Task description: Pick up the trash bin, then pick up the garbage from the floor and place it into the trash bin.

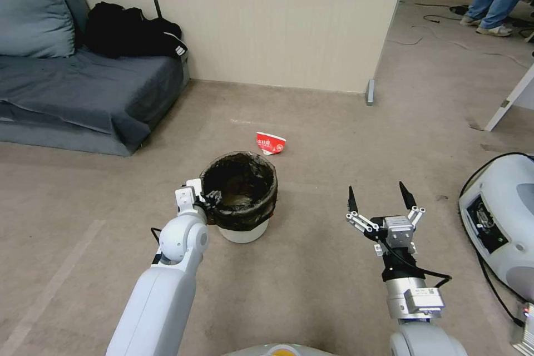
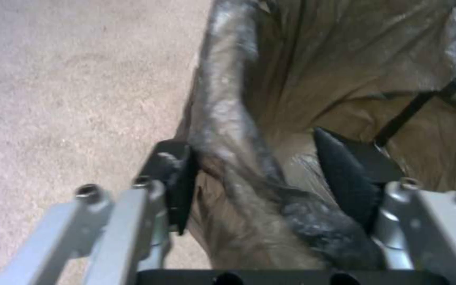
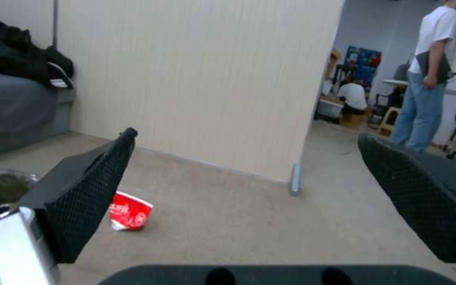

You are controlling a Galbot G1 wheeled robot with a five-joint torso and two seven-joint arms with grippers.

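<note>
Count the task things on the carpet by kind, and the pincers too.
Trash bin: 1
Red-and-white snack packet: 1
Pincers: 2 (left pincer astride the bin's rim, right pincer open above the carpet)
Total: 4

l gripper (image 1: pixel 207 200) astride bin rim, r gripper (image 1: pixel 382 196) wide open, high.

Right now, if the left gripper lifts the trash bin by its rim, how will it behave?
The trash bin probably hangs tilted, as the left gripper straddles one side of the rim. Its crinkled bag liner looks slippery and may slide. It seems light, small plastic.
</note>
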